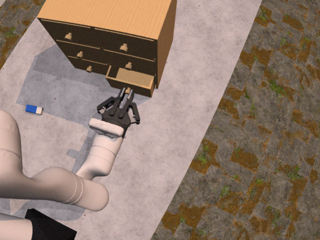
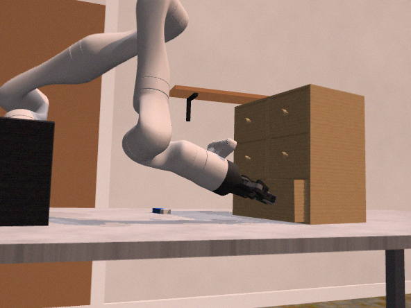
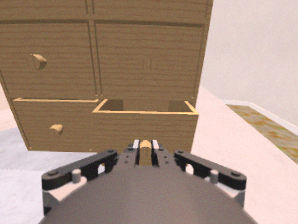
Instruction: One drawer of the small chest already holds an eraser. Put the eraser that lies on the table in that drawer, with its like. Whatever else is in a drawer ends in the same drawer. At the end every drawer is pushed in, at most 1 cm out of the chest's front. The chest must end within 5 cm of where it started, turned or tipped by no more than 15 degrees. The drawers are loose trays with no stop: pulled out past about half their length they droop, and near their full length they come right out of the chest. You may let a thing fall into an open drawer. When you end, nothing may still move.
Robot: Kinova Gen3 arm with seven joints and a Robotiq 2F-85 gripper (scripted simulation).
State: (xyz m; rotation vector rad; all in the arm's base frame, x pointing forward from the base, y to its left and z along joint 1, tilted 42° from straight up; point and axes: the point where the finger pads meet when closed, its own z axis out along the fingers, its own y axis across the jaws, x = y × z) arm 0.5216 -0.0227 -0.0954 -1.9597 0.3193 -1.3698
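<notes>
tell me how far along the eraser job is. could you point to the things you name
Early on. Looks done: the chest's (image 1: 108,16) (image 2: 337,156) bottom right drawer (image 1: 130,82) (image 2: 299,201) (image 3: 170,127) stands partly out. In hand: the gripper (image 1: 127,92) (image 2: 272,199) (image 3: 145,146) is shut on its knob (image 1: 127,90) (image 3: 145,149). Left: confirm this drawer holds the matching eraser, put in the blue and white eraser (image 1: 34,109) (image 2: 161,211) from the table, and push the drawer shut.

Plain pinkish-beige wall (image 2: 278,41), white skirting (image 2: 243,291) at its foot; orange-brown wooden shelf (image 2: 215,95) on black metal bracket (image 2: 189,109); flat brown panel (image 2: 74,146) at left; grey stone floor (image 1: 243,162), rust-brown and green patches.
</notes>
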